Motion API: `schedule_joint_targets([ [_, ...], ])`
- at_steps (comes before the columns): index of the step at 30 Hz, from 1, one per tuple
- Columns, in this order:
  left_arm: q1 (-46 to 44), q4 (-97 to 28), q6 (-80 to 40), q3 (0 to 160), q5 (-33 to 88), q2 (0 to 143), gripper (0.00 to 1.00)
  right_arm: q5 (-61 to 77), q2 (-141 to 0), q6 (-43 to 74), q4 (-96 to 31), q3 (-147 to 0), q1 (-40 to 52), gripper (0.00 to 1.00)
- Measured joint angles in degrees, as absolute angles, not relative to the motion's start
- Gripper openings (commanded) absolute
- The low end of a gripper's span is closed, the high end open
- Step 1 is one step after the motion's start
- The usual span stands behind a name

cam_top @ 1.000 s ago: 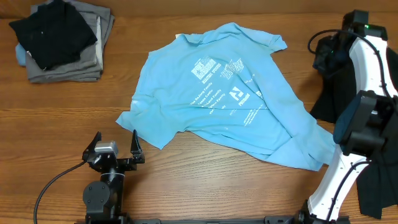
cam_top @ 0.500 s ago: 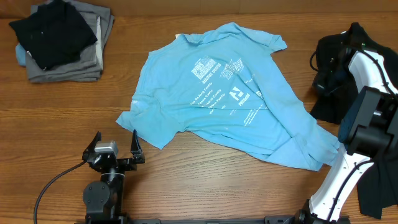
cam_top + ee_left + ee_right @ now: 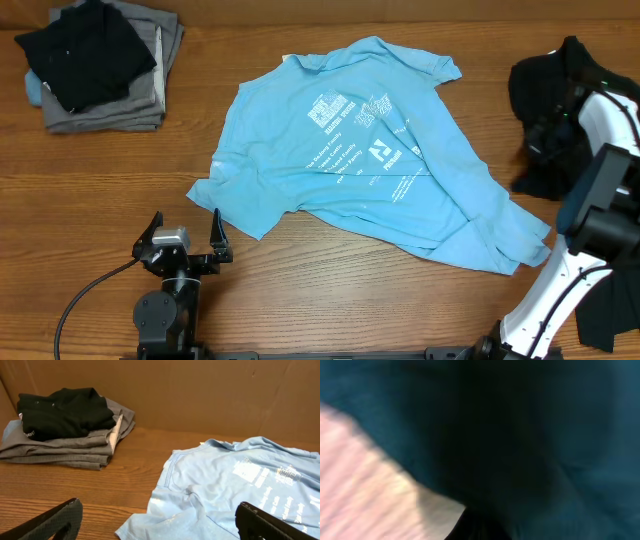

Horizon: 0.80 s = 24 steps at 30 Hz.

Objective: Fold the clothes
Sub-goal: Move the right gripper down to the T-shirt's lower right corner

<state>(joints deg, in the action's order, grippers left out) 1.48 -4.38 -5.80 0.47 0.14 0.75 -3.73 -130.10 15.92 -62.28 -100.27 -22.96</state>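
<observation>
The clothes, a light blue T-shirt (image 3: 370, 150) with white lettering, lie spread and creased in the middle of the table, one sleeve toward the near left. My left gripper (image 3: 186, 222) stands open just short of that sleeve, nothing between its fingers. Its wrist view shows the shirt (image 3: 240, 485) ahead and to the right of the open left gripper (image 3: 157, 516). The right arm (image 3: 610, 115) reaches into a dark garment (image 3: 545, 100) at the right edge, which hides the gripper. Blurred dark fabric (image 3: 520, 435) fills the right wrist view; the jaws do not show, nor whether they pinch it.
A stack of grey folded garments (image 3: 110, 105) with a black one on top sits at the far left corner, also in the left wrist view as the grey stack (image 3: 60, 450). A brown wall (image 3: 200, 395) backs the table. More black cloth (image 3: 605, 310) lies at the near right.
The right arm has swung toward the table's near side, and the dark garment has shifted with it and now lies beneath its wrist. The shirt and the left arm have stayed put.
</observation>
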Motion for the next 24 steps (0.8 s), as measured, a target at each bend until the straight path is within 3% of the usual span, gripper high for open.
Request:
schedule_joint_targets([
  [10, 1.5, -4.4, -5.8, 0.5, 0.1, 0.8, 1.00, -15.4, -130.1, 22.7, -69.3, -102.3, -30.8, 0.04],
  [13, 1.5, -4.4, -5.8, 0.5, 0.1, 0.8, 1.00, -16.2, -129.2, 26.7, -74.3, -106.4, -31.0, 0.11],
  [16, 1.5, -4.4, -5.8, 0.5, 0.1, 0.8, 1.00, -16.1, -124.6, 29.5, -76.3, -108.9, -30.2, 0.24],
  [17, 1.5, -4.4, -5.8, 0.5, 0.1, 0.8, 1.00, -15.6, -122.3, 30.0, -76.4, -109.1, -29.6, 0.37],
  [19, 1.5, -4.4, -5.8, 0.5, 0.1, 0.8, 1.00, -13.2, -116.4, 30.2, -76.6, -109.9, -27.7, 0.86],
  [20, 1.5, -4.4, -5.8, 0.5, 0.1, 0.8, 1.00, -11.5, -113.2, 30.0, -76.5, -110.2, -26.3, 1.00],
  [24, 1.5, -4.4, -5.8, 0.5, 0.1, 0.8, 1.00, -6.2, -101.9, 29.0, -77.1, -112.0, -19.1, 1.00],
])
